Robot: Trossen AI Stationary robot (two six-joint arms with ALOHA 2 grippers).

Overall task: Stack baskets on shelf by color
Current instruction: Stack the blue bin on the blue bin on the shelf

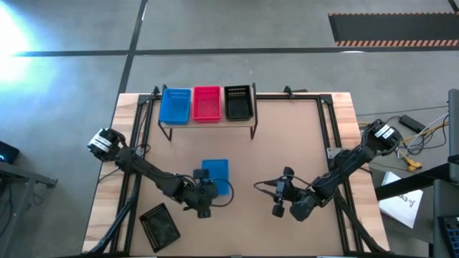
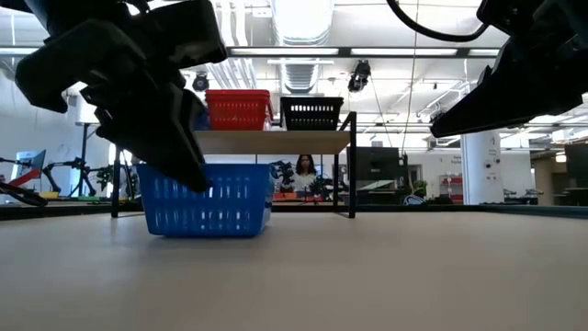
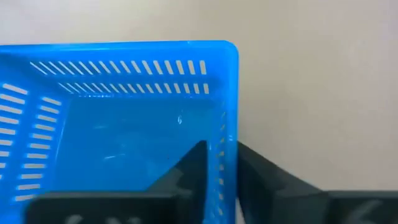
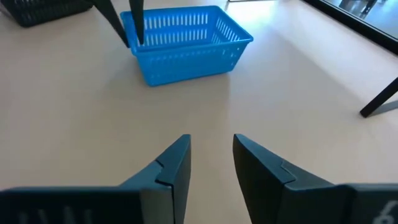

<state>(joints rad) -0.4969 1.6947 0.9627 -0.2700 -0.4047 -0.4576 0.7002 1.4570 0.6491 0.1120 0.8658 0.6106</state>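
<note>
left gripper [image 3: 221,165] — fingers astride blue basket [image 3: 118,124] wall; on table

Basket on counter [image 1: 216,176]: bright blue, slotted mesh walls
Shelf baskets: blue [image 1: 175,104], red [image 1: 206,103], black [image 1: 239,102]
Counter-corner basket [image 1: 159,225]: black mesh
Shelf [image 2: 272,141]: light wood top, black legs
Counter [image 1: 287,143]: pale tan
Claws: dark

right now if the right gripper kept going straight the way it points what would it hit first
Probably the blue basket on the table, held by the left gripper. The right gripper faces it across bare tabletop, though its line may pass slightly beside.
</note>
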